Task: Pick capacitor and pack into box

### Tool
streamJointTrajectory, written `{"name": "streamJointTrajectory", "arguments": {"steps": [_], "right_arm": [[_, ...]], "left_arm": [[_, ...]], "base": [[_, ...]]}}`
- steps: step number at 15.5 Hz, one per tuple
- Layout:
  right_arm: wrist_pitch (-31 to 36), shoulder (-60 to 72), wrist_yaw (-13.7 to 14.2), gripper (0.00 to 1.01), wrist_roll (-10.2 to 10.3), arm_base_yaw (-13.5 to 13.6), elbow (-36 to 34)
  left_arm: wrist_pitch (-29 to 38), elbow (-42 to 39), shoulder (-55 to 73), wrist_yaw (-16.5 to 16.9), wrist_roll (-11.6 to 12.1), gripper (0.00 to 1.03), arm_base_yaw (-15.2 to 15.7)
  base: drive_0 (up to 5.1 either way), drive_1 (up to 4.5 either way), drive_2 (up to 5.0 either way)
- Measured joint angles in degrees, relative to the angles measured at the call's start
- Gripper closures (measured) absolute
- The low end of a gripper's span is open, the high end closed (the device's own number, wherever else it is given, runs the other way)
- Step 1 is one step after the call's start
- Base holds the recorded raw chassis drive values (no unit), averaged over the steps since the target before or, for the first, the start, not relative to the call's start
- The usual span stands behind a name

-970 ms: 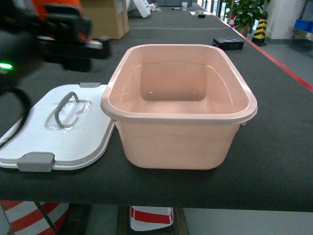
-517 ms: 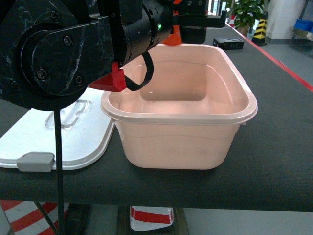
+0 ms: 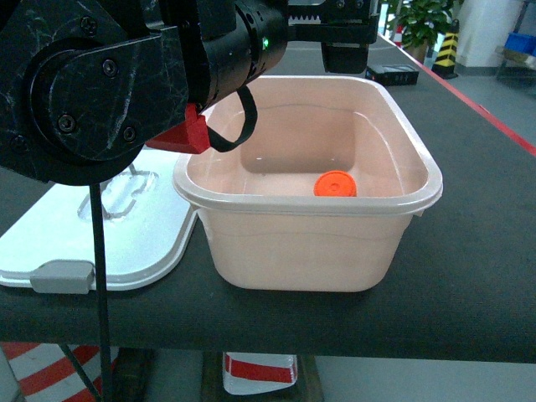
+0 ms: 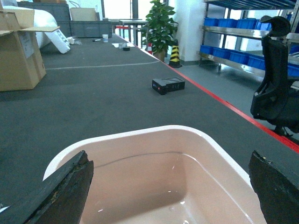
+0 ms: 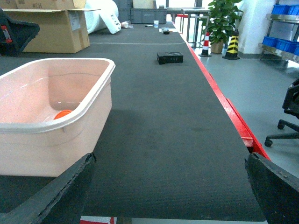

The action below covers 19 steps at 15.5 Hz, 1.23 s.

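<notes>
The pale pink box stands open on the dark table, its white lid lying flat to its left. An orange capacitor lies on the box floor near the back right; the right wrist view shows the capacitor over the rim. My left gripper hangs above the back of the box. In the left wrist view the left gripper is open with nothing between its fingers, above the box. My right gripper is open over bare table, to the right of the box.
My left arm fills the upper left of the head view. A small black case lies behind the box. A brown carton stands at the back left. The red table edge runs along the right, with an office chair beyond.
The left arm swung from the back left to over the box. The box was empty a second ago; the orange capacitor now lies inside it, free of the gripper.
</notes>
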Motion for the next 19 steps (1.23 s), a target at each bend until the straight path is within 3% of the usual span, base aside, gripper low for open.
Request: {"name": "streamJointTrajectory", "arguments": {"steps": [2, 5, 6, 10, 13, 16, 19], "right_arm": [[0.0, 0.0, 0.0, 0.03, 0.0, 0.0, 0.0], [-0.02, 0.0, 0.02, 0.03, 0.02, 0.0, 0.0], [0.0, 0.0, 0.02, 0.03, 0.0, 0.0, 0.0], [0.0, 0.0, 0.0, 0.03, 0.0, 0.0, 0.0], [0.0, 0.0, 0.02, 0.03, 0.0, 0.0, 0.0], [0.0, 0.0, 0.02, 0.03, 0.0, 0.0, 0.0], [0.0, 0.0, 0.02, 0.03, 0.0, 0.0, 0.0]], "left_arm": [[0.0, 0.0, 0.0, -0.02, 0.0, 0.05, 0.0], [-0.61, -5.95, -4.44, -20.46, -0.59, 0.05, 0.7], [0.42, -8.5, -8.07, -21.62, -0.28, 0.05, 2.62], [3.17, -17.92, -18.93, -21.42, 2.01, 0.05, 10.64], [6.29, -19.93, -12.04, -17.79, 1.57, 0.05, 17.99], [5.03, -13.11, 1.6, -12.7, 0.15, 0.05, 20.74], [2.25, -5.92, 10.95, -10.58, -2.1, 0.05, 21.2]], "base": [[0.0, 0.0, 0.0], [0.0, 0.0, 0.0], [0.0, 0.0, 0.0], [0.0, 0.0, 0.0], [0.0, 0.0, 0.0], [0.0, 0.0, 0.0], [0.0, 0.0, 0.0]]}}
